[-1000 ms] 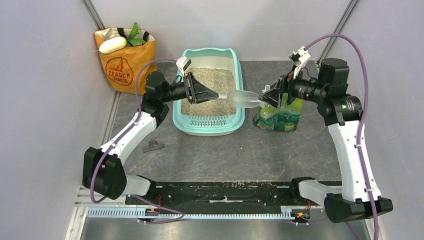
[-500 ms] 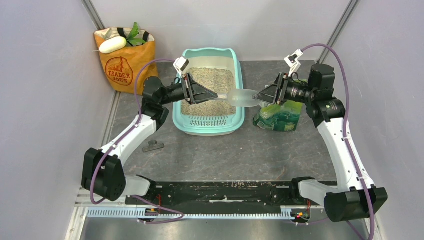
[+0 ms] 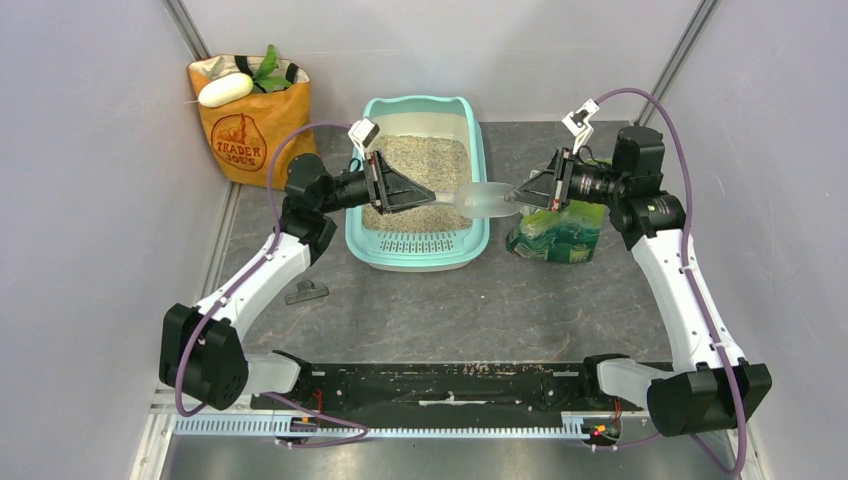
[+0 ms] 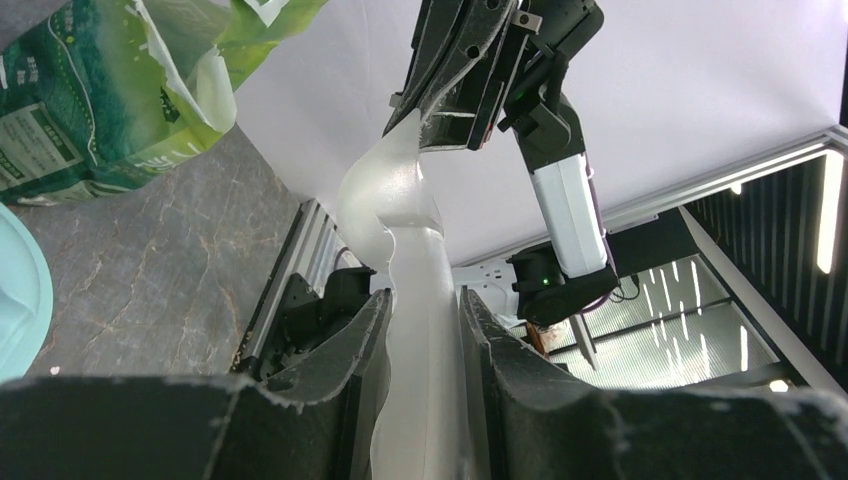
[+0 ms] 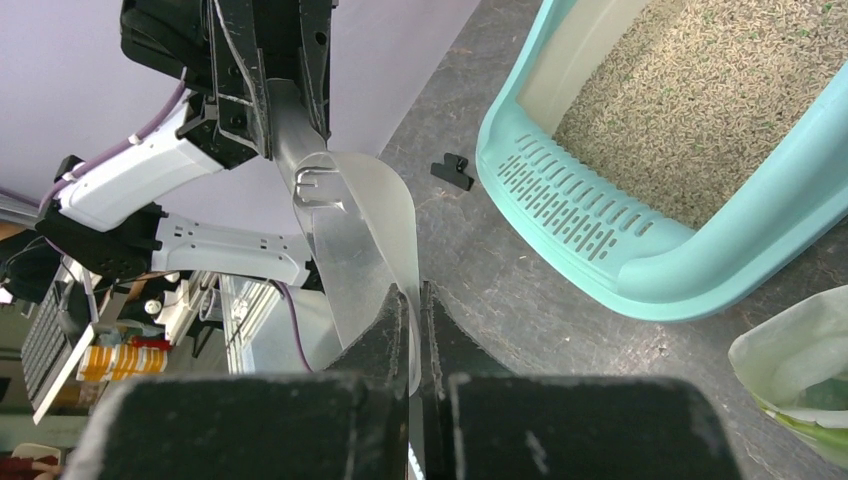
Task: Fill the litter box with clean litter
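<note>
Right gripper (image 3: pixel 516 197) has just clamped onto the clear scoop (image 3: pixel 485 201); left gripper (image 3: pixel 434 194) grasps its handle. Litter box (image 3: pixel 420 260), upper centre, holds clean litter (image 3: pixel 425 160). Handover likely.

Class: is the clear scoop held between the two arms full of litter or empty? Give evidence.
Empty. The scoop bowl shows clear, with no granules, in both wrist views; the litter lies in the litter box.
</note>
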You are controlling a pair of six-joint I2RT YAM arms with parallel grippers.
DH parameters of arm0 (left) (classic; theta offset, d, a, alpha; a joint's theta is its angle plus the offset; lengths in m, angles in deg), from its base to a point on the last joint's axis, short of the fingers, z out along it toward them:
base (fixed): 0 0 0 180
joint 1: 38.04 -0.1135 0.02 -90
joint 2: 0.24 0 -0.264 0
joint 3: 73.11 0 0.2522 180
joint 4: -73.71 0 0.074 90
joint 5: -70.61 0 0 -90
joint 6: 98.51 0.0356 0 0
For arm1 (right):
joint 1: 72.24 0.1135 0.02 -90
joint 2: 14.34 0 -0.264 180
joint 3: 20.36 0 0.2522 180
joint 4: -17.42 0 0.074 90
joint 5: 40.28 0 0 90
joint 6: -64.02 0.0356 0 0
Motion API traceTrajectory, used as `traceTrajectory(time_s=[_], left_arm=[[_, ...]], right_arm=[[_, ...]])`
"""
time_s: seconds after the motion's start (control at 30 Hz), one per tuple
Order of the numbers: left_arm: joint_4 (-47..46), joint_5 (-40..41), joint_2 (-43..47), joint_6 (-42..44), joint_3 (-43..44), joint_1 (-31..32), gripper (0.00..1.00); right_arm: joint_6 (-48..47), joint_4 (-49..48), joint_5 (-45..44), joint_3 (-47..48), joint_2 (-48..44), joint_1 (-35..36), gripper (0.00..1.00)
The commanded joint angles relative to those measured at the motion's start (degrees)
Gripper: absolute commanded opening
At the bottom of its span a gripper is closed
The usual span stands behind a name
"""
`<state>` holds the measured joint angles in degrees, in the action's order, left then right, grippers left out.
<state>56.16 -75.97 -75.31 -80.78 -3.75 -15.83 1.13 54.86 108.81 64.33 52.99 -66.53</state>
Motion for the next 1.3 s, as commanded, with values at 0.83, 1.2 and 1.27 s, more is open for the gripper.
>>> traceTrajectory(time_s=[0.83, 1.2, 1.27], left_arm=[[12.77, -7.93, 2.78, 12.18, 1.83, 2.13, 0.55], [13.76, -6.75, 3.7, 12.1, 1.2, 2.0, 0.53], [12.64, -6.71, 3.51, 11.13, 0.95, 2.01, 0.5]], right_arm=[[-13.4, 13.85, 0.29, 5.88, 1.84, -0.37, 0.0], [-19.07, 19.65, -0.47, 6.24, 1.42, -0.38, 0.0], [-19.03, 19.65, -0.42, 6.14, 1.49, -0.38, 0.0]])
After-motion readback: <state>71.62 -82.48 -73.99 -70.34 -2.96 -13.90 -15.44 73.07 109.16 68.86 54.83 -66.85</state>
